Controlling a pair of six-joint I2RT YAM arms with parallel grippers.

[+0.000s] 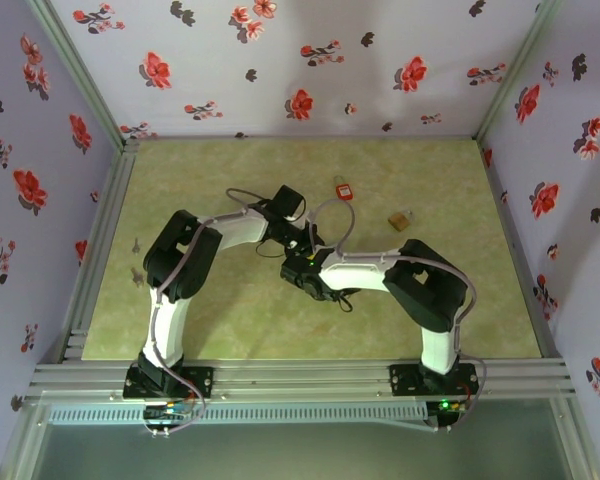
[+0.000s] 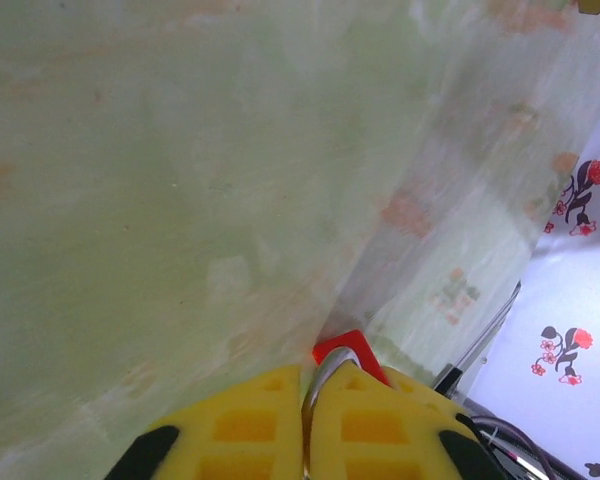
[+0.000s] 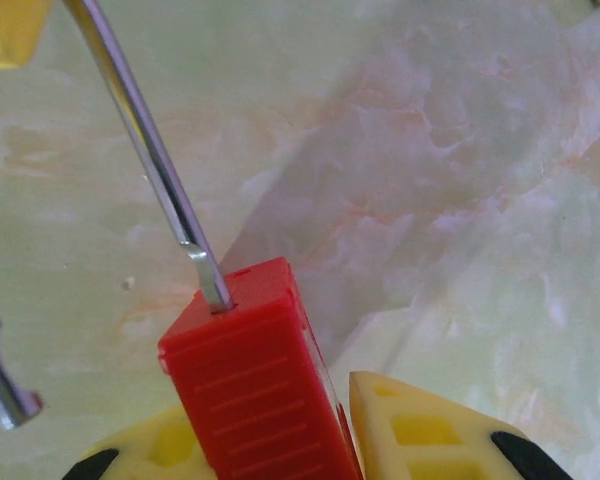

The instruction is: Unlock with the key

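While R gripper (image 3: 280,425) clamps red padlock (image 3: 255,370) body, your L gripper (image 2: 308,392) pinches shackle (image 3: 145,150), mid-table. One shackle leg looks free, so unlock prob. done; next, swing shackle clear w/ steady pull, body held firm.

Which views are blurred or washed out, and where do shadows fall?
Left wrist: table washed out and smeared, the yellow fingers sharper. Right wrist: red padlock and shackle crisp, a broad soft shadow across the table behind them. Top external: even light, sharp, no glare.
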